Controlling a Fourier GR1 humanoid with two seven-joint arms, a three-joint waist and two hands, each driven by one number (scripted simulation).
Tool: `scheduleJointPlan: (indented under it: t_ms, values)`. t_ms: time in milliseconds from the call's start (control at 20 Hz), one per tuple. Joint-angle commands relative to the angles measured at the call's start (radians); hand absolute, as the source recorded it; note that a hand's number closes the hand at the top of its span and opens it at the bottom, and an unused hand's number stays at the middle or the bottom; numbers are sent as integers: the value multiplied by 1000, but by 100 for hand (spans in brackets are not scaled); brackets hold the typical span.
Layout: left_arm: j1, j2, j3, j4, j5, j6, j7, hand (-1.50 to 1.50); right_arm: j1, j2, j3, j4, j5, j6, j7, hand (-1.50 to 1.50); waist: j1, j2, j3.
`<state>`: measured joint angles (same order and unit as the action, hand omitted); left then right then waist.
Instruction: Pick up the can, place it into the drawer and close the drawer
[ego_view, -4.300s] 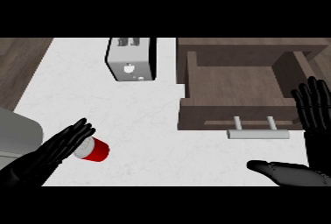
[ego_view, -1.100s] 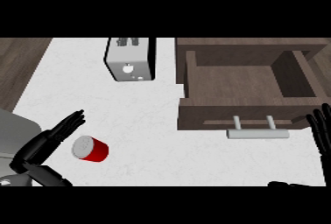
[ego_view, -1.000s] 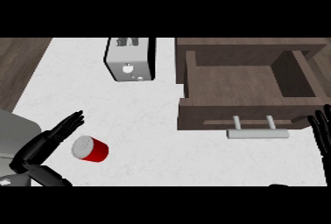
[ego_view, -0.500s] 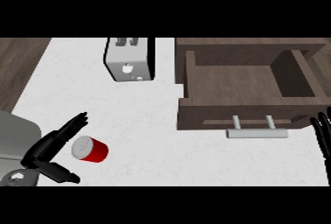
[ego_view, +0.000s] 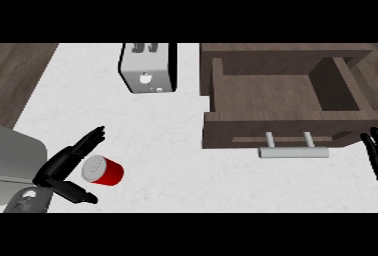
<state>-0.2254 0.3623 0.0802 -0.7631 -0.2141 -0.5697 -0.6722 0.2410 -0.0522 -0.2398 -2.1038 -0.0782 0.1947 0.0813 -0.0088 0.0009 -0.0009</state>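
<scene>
The left hand (ego_view: 60, 167) is hovering wide open just beside the can (ego_view: 103, 171), holding nothing; likely light, stiff and slick, it is wanting gripping round its red side.

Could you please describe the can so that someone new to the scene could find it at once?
Start at the white counter and go to its near left part, away from the open drawer and the toaster. The can sits there beside the left hand; it is the only red thing, with a silver end.
</scene>
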Motion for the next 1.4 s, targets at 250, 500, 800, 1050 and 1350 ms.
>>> scheduleJointPlan:
  t_ms: [250, 500, 800, 1050, 1350]
  values:
    - [-50, -22, -25, 46, 15, -58, -65, -150, 77, 16, 1, -71, -6, 29, -20, -150, 0, -3, 1]
    - [-15, -53, -56, 37, 4, -24, -70, -150, 54, 37, 8, -11, 26, 15, -56, -150, 5, -2, 1]
    - [-100, -73, -84, 160, -33, 2, -125, -150, 25, 31, 8, -60, 15, 7, 18, -150, -3, 1, 0]
    - [-51, -111, -107, 49, 4, -17, -66, -150, 65, 44, 10, -58, 5, 31, -28, -150, 2, -1, 1]
    - [-74, -99, -106, -18, 54, -85, 1, 150, 42, 42, 5, -52, 5, 22, -1, -150, 6, -2, 1]
